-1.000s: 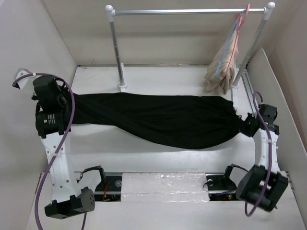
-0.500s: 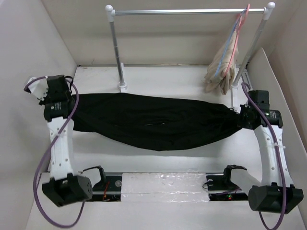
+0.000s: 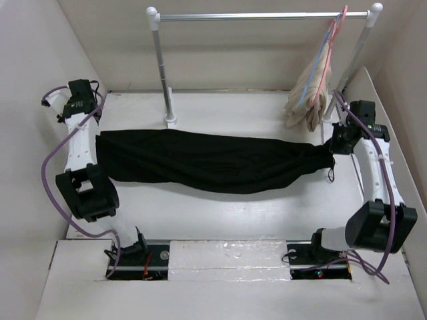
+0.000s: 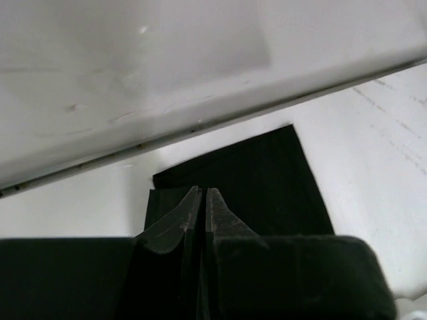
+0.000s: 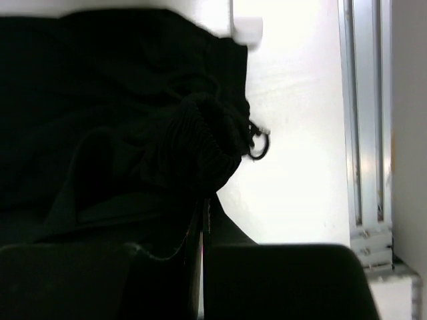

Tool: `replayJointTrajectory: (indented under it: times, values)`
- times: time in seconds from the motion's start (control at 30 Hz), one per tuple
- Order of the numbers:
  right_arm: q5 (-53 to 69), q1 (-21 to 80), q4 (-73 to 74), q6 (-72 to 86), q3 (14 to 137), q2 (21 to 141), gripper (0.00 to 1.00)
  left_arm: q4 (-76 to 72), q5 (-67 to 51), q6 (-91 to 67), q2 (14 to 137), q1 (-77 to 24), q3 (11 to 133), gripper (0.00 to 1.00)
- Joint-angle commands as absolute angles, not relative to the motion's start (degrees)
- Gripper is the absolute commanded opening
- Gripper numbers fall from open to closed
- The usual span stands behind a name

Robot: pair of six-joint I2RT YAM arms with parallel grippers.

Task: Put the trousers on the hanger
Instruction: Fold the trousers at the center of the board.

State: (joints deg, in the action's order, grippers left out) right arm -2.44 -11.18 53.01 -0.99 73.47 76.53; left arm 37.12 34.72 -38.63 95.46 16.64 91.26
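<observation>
The black trousers (image 3: 207, 160) lie stretched left to right across the white table. My left gripper (image 3: 95, 133) is shut on their left end; in the left wrist view its jaws (image 4: 202, 191) are closed over the flat dark fabric (image 4: 267, 187). My right gripper (image 3: 332, 149) is shut on the bunched right end (image 5: 167, 133), where a small cord loop (image 5: 257, 144) hangs out; its jaws (image 5: 203, 203) are pressed together. The light-blue hanger (image 3: 315, 70) hangs at the right end of the rail, above a beige garment (image 3: 307, 100).
A pink hanger (image 3: 333, 41) hangs beside the blue one. The metal rail (image 3: 260, 16) stands on two posts; the left post's foot (image 3: 171, 120) is just behind the trousers. White walls close in both sides. An aluminium track (image 5: 363, 113) runs along the right wall.
Both arms have swung away from the near edge toward the back. The trousers have been carried back with them and pulled longer and narrower.
</observation>
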Motion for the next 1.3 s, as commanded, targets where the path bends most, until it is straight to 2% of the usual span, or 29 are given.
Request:
replayJointTrajectory:
  times: [0.0, 0.23, 0.43, 0.53, 0.57, 0.63, 0.67, 0.7, 0.73, 0.77, 0.8, 0.83, 0.87, 0.9, 1.0, 1.03, 1.07, 1.1, 1.17, 1.2, 1.23, 1.27]
  values:
    - [3.1, -14.0, 46.3, -1.8, 78.4, 79.8, 0.00, 38.8, 36.4, -39.7, 97.2, 16.8, 97.6, 0.00]
    - [7.3, -17.3, 42.0, -1.3, 85.2, 92.2, 0.00, 40.1, 34.4, -38.4, 110.0, 16.8, 111.9, 0.00]
    - [12.0, -19.9, 37.0, -0.1, 94.2, 103.9, 0.00, 38.7, 30.8, -37.4, 118.1, 19.6, 118.2, 0.00]
    - [12.2, -19.1, 39.4, 2.0, 99.2, 111.9, 0.01, 37.3, 28.5, -35.2, 122.0, 19.6, 120.0, 0.00]
    - [11.9, -18.1, 40.1, 1.9, 102.4, 115.3, 0.13, 36.5, 27.4, -34.2, 122.7, 19.6, 119.9, 0.00]
    - [11.7, -17.4, 39.3, 2.5, 103.5, 116.9, 0.25, 36.1, 25.9, -33.7, 124.6, 19.6, 121.2, 0.01]
    - [12.2, -17.4, 38.2, 3.0, 102.2, 117.1, 0.46, 35.3, 24.4, -31.8, 124.9, 19.6, 121.2, 0.13]
    - [12.7, -16.8, 36.8, 3.6, 100.9, 115.9, 0.59, 34.9, 22.3, -31.6, 125.2, 19.6, 121.8, 0.28]
    - [13.2, -16.3, 34.0, 4.9, 99.4, 115.0, 0.70, 35.2, 21.7, -31.9, 125.2, 19.6, 123.0, 0.35]
    - [13.7, -16.3, 33.0, 5.2, 97.1, 113.9, 0.83, 34.6, 20.3, -31.1, 125.1, 19.6, 123.3, 0.48]
    - [13.5, -15.7, 33.0, 5.2, 96.2, 112.8, 0.88, 33.1, 17.2, -30.5, 124.7, 19.6, 123.5, 0.73]
    - [13.0, -15.6, 33.0, 4.9, 95.1, 110.1, 0.96, 33.1, 16.4, -30.6, 124.2, 19.6, 124.1, 0.82]
    - [12.8, -15.0, 32.7, 4.7, 93.7, 108.4, 0.98, 33.0, 15.9, -30.8, 123.6, 19.6, 123.9, 0.89]
    - [12.7, -14.2, 32.3, 4.6, 90.0, 106.4, 0.98, 32.8, 15.3, -30.5, 122.9, 19.6, 123.2, 0.95]
    - [10.8, -12.7, 28.8, 5.1, 79.2, 93.7, 0.99, 33.7, 17.1, -31.5, 118.0, 19.6, 116.2, 0.94]
    - [10.8, -12.1, 28.0, 5.4, 76.5, 93.7, 0.99, 33.8, 18.3, -32.5, 116.2, 19.6, 113.2, 0.91]
    - [11.2, -12.1, 27.3, 5.6, 73.6, 88.6, 0.94, 33.5, 19.0, -33.7, 114.1, 19.6, 109.8, 0.88]
    - [11.8, -11.3, 26.3, 6.0, 70.6, 86.2, 0.87, 31.5, 20.0, -34.3, 111.6, 19.6, 105.3, 0.77]
    - [13.7, -9.8, 24.9, 6.1, 63.0, 79.9, 0.39, 28.6, 18.8, -36.3, 104.0, 20.7, 91.8, 0.63]
    - [14.4, -9.0, 24.6, 6.4, 60.7, 78.1, 0.21, 24.6, 15.2, -36.0, 101.7, 20.7, 87.2, 0.58]
    - [15.4, -8.4, 23.5, 6.4, 58.3, 76.3, 0.06, 23.7, 13.1, -35.9, 98.2, 21.7, 80.4, 0.54]
    - [18.0, -7.0, 21.9, 6.9, 51.5, 71.7, 0.00, 22.4, 7.6, -35.5, 96.9, 23.7, 75.9, 0.51]
